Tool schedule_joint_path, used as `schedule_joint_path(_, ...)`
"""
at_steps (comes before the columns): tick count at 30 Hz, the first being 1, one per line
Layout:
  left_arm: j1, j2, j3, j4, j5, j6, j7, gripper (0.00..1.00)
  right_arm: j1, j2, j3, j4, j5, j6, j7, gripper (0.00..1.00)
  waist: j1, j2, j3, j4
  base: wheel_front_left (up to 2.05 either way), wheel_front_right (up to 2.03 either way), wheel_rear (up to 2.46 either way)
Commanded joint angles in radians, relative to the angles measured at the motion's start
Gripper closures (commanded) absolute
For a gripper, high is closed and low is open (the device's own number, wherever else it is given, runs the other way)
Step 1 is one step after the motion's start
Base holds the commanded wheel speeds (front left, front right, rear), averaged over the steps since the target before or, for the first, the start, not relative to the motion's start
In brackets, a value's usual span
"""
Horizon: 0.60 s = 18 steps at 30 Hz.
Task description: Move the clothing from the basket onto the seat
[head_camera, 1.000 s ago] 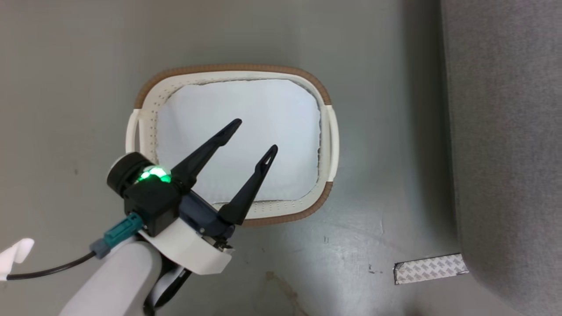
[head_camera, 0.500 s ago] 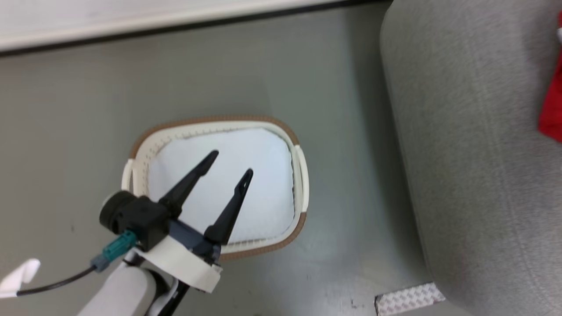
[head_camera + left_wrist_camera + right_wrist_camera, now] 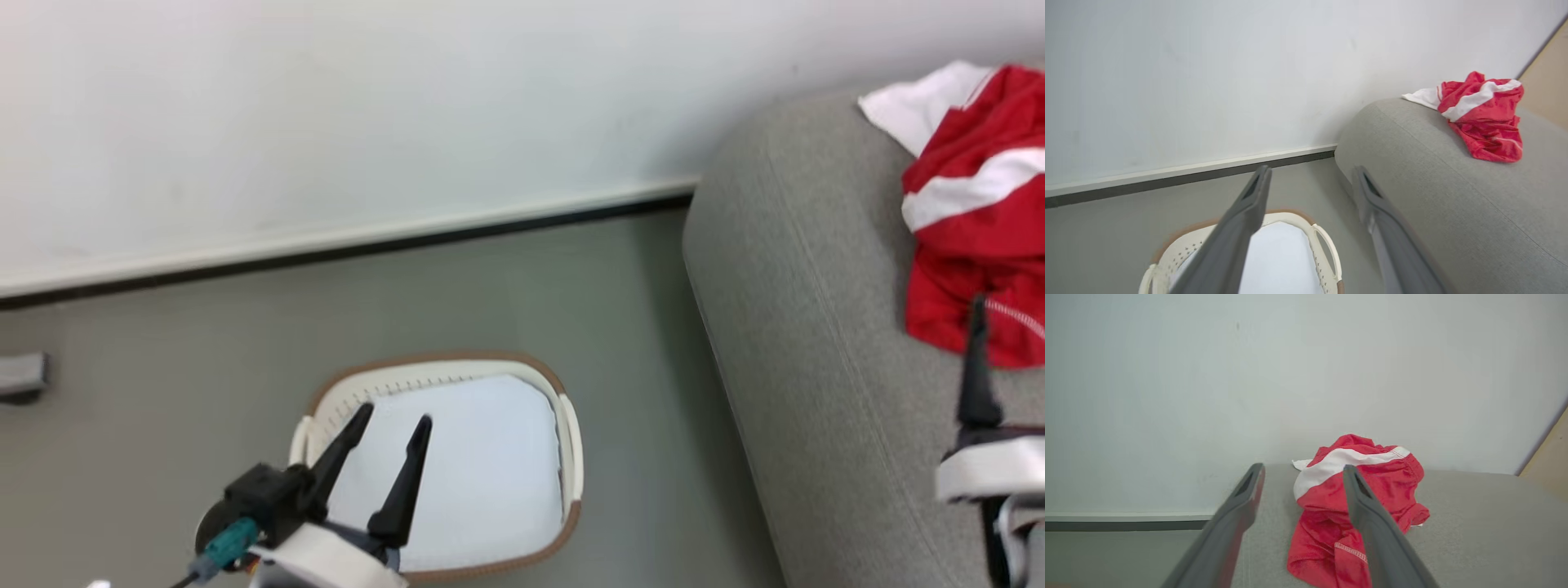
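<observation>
Just released by right hand (image 3: 1302,470), now spread and empty: clothing (image 3: 971,269), crumpled on seat (image 3: 816,343), well apart from basket (image 3: 571,457). Left hand (image 3: 394,415) splayed, empty, over basket. Transfer likely complete.

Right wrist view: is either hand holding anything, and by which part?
Nothing is held. The right hand is open, and the clothing lies released on the seat. The left hand is open by the basket.

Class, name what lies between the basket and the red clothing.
In the head view: a strip of floor, then the seat cushion's grey side, separating basket from clothing.
</observation>
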Motion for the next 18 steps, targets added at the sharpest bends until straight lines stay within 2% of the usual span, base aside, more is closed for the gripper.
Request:
schedule_joint_path(1,0.027,-0.002,0.013,0.009,0.001,0.006,-0.006,0.00,0.032,0.003,0.016,-0.018,0.011,-0.003,-0.003,0.00,0.0004,0.0000,-0.075,0.042,0.00,0.00,0.00)
schedule_joint_path(8,0.138,-0.041,0.099,0.065,0.039,0.029,-0.006,0.00,0.215,0.001,0.142,-0.103,0.108,-0.003,-0.003,0.00,0.0004,0.0000,-0.174,0.095,0.00,0.00,0.00)
schedule_joint_path(13,0.210,-0.086,0.181,0.082,0.086,0.005,-0.006,0.00,0.316,0.000,0.187,-0.111,0.169,-0.003,-0.003,0.00,0.0004,0.0000,-0.226,0.119,0.00,0.00,0.00)
schedule_joint_path(18,0.262,-0.134,0.273,0.090,0.143,-0.021,-0.006,0.00,0.376,0.000,0.244,-0.089,0.180,-0.003,-0.003,0.00,0.0004,0.0000,-0.265,0.130,0.00,0.00,0.00)
